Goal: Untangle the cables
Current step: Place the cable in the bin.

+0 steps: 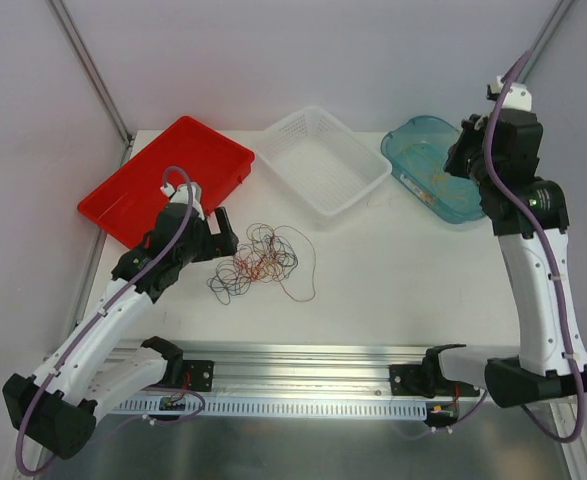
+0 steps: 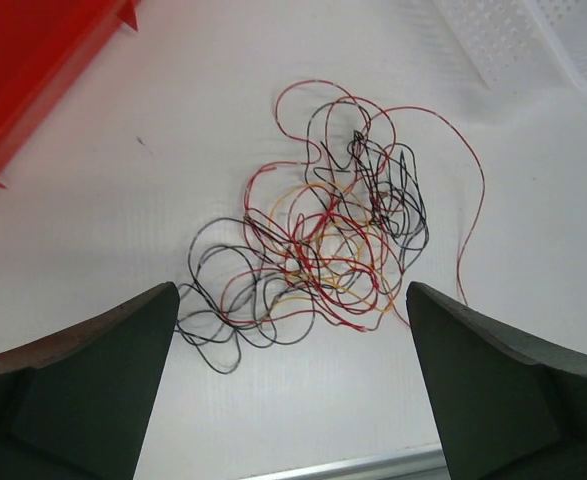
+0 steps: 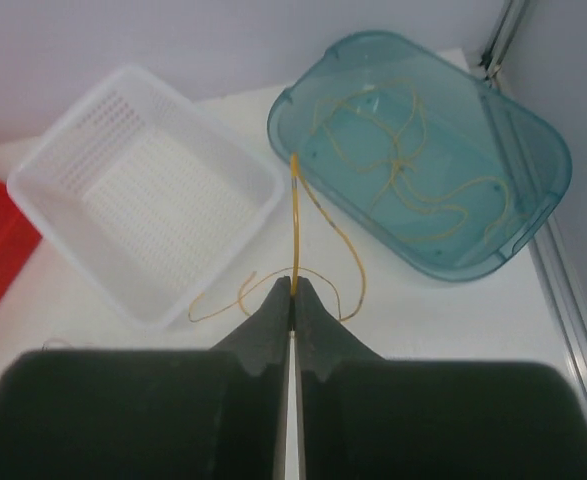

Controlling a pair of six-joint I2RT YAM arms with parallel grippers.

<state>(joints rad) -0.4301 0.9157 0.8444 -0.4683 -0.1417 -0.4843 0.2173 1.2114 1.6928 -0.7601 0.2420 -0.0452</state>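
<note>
My right gripper (image 3: 293,287) pinches 1 yellow cable (image 3: 295,215) at the teal bin (image 3: 536,132), due for release; my left gripper (image 2: 293,292) gapes wide over the tangle (image 2: 325,245), and next needs 1 loose strand.

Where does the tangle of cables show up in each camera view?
Top external: the tangle lies mid-table, nearer the arms than the white basket.
Left wrist: the tangle fills the centre; the basket's corner is at top right.
Right wrist: only a bit of the tangle's edge shows, at lower left; the basket sits at left.
Shared landmark: the basket.
</note>
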